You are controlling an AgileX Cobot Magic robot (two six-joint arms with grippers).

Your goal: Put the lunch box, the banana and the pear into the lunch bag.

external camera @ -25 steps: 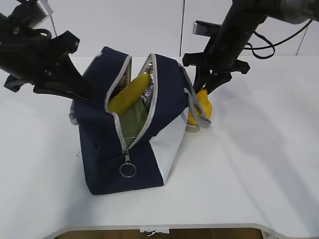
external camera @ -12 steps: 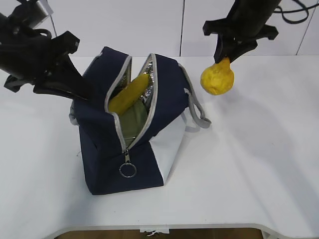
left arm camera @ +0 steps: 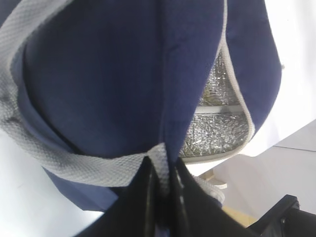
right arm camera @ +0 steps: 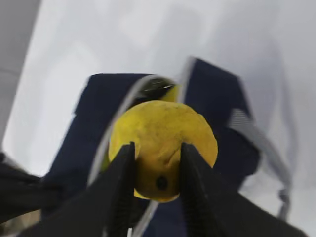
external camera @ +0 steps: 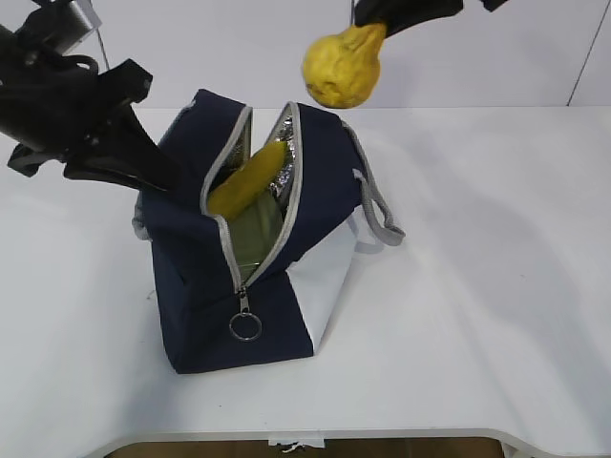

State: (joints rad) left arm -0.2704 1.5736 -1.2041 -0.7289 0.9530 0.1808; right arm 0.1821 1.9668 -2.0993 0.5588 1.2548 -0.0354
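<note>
The pear [external camera: 343,68] is held by its narrow end in the right gripper [right arm camera: 155,170], above the lunch bag's [external camera: 191,286] open top; the banana [external camera: 246,178] is seen inside the bag. A grey handle [left arm camera: 74,165] of the bag is pinched in the closed left gripper [left arm camera: 162,195]

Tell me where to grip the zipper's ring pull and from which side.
Grip the ring pull across its lower rim, coming from the front of the lunch bag. It hangs flat against the navy end wall below the zipper, so jaws should pinch its free bottom edge.

White table [external camera: 496,315], pale panelled wall [external camera: 239,48] behind, dark seam lines between panels
</note>
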